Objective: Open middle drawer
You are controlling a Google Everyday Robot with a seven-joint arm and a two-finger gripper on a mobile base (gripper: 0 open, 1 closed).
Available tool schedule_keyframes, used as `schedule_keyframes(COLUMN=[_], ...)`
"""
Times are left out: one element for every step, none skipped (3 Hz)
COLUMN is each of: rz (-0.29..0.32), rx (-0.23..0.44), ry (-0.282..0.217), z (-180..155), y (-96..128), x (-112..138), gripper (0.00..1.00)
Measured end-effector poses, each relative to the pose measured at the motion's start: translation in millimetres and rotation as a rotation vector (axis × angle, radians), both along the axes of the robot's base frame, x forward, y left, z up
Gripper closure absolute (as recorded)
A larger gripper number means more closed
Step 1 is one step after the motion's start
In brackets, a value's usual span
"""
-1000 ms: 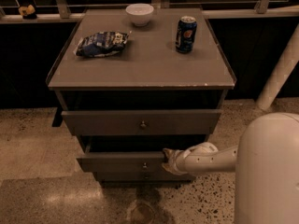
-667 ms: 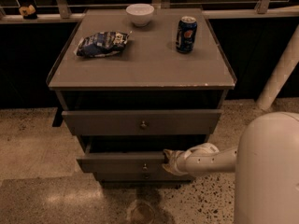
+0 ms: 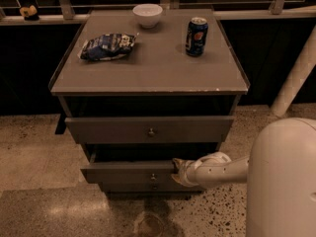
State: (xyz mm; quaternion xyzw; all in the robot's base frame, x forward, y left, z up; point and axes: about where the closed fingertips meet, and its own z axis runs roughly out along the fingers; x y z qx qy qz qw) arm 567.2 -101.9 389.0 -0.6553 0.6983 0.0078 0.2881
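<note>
1. Lower right of the frame: white robot body (image 3: 284, 181), arm stretching left.
2. Gripper (image 3: 177, 167) at the top edge of the middle drawer (image 3: 123, 173), right of its knob (image 3: 153, 177); clenched or released, cannot tell.
3. Middle drawer at lower centre, slightly out, under the less-far-out top drawer (image 3: 108, 130).
4. On the cabinet top (image 3: 148, 68): bag (image 3: 106, 46) left, can (image 3: 196, 36) right, bowl (image 3: 147, 15) at the back.
</note>
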Motion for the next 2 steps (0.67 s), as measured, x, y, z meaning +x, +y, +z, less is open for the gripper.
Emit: schedule_keyframes(rz=[0.000, 0.000], rx=[0.000, 0.000], ry=[0.000, 0.000], z=[3.3, 5.9], y=[1.5, 2.0], x=[0.3, 0.4], gripper=[1.00, 1.00])
